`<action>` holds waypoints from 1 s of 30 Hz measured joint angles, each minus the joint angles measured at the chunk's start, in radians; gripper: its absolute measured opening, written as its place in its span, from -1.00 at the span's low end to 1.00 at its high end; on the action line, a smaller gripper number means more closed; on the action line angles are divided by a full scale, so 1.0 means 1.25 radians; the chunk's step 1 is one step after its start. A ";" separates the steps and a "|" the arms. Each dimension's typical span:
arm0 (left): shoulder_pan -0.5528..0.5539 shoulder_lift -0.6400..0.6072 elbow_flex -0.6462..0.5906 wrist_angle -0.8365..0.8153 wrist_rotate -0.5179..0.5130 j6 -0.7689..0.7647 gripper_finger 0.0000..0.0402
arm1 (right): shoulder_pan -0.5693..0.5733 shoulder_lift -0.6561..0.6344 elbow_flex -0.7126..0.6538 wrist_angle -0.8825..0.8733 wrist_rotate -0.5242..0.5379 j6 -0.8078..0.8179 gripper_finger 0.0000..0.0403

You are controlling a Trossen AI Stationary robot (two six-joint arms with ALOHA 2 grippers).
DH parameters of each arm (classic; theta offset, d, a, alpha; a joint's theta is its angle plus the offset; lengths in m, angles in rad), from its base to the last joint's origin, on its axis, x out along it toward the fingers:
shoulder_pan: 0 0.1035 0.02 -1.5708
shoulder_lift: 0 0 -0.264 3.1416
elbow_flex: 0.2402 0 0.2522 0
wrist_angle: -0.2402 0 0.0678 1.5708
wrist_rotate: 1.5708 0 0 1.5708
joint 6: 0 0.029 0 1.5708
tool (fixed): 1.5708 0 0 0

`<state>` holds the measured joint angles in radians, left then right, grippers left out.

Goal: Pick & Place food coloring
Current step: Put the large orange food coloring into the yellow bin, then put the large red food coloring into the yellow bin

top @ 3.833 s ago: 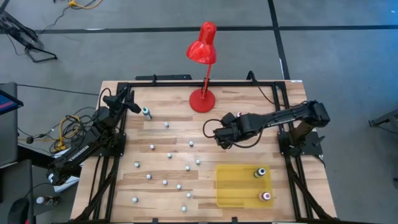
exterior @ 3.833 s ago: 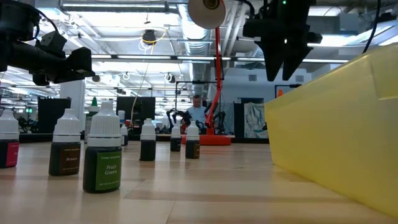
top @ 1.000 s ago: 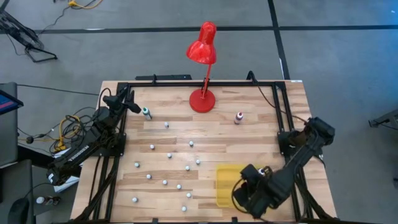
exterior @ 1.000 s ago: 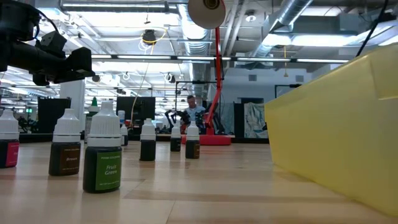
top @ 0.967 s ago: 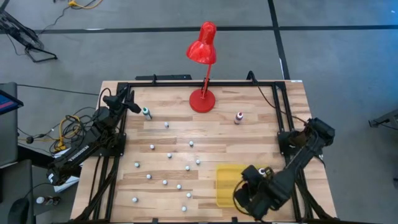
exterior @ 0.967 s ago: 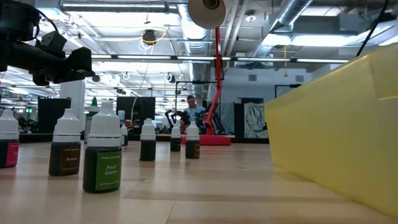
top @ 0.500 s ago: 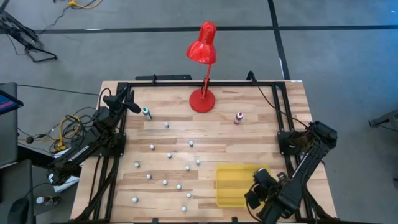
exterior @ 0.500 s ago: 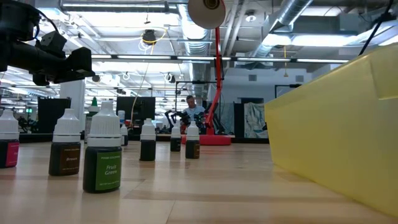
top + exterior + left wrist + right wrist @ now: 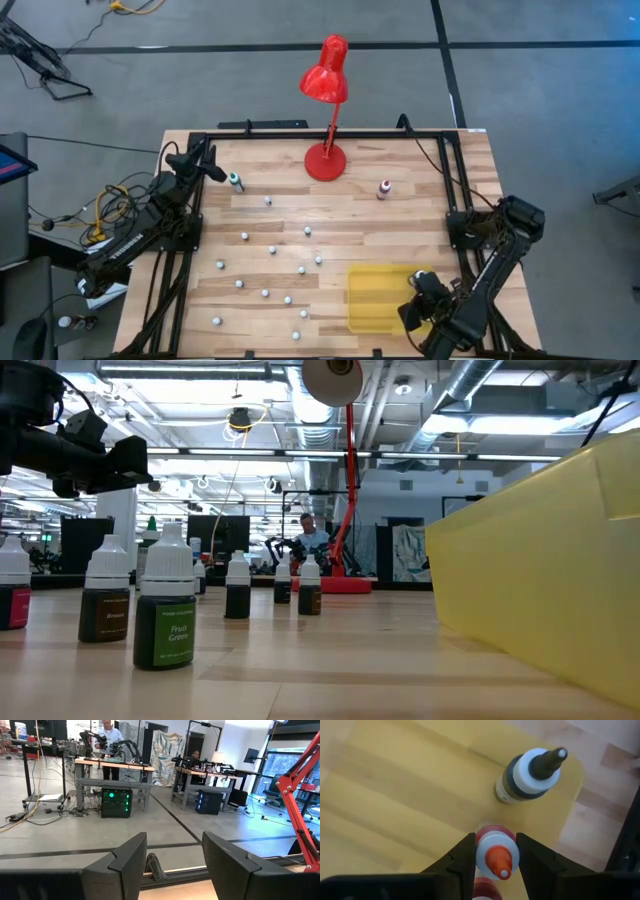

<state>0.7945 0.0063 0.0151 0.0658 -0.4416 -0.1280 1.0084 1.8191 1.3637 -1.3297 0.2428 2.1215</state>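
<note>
Right gripper [image 9: 494, 851] over yellow tray [image 9: 370, 300] at desk [image 9: 400, 200] front-right, jaws flanking red bottle [image 9: 494, 855], contact unclear; dark bottle [image 9: 530, 775] beside. Left gripper [image 9: 172, 857] parked back-left, jaws open, empty. Scattered bottles [image 9: 265, 293] mid-desk, red lamp [image 9: 325, 160] behind.

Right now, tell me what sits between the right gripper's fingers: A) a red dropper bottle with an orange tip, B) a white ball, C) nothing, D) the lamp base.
A: the right wrist view shows the red dropper bottle standing between the right gripper's fingers over the yellow tray, beside a dark dropper bottle already in it.
</note>
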 joint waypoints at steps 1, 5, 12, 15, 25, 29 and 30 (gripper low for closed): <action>0.000 0.000 0.000 0.000 0.000 0.000 -0.08 | 0.000 0.000 -0.005 0.003 0.001 0.004 -0.39; 0.000 0.000 0.000 0.000 0.000 0.000 -0.08 | 0.000 -0.001 -0.007 0.004 0.003 0.008 -0.40; 0.000 0.000 0.000 0.000 0.000 0.000 -0.08 | -0.001 -0.001 -0.007 -0.004 0.002 0.002 -0.26; 0.000 0.000 0.000 0.000 0.000 0.000 -0.08 | -0.001 -0.010 -0.007 -0.016 0.001 0.001 -0.09; 0.000 0.000 0.000 0.000 0.000 0.000 -0.08 | -0.008 -0.120 0.030 -0.049 0.069 -0.046 0.26; 0.000 0.000 0.000 0.000 0.000 0.000 -0.08 | -0.023 -0.167 0.032 -0.041 0.208 -0.101 0.26; 0.000 0.000 0.000 0.000 0.000 0.000 -0.08 | -0.031 -0.175 0.032 -0.034 0.246 -0.124 0.27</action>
<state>0.7946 0.0065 0.0151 0.0658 -0.4412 -0.1280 0.9696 1.6006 1.4033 -1.3724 0.5497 1.9662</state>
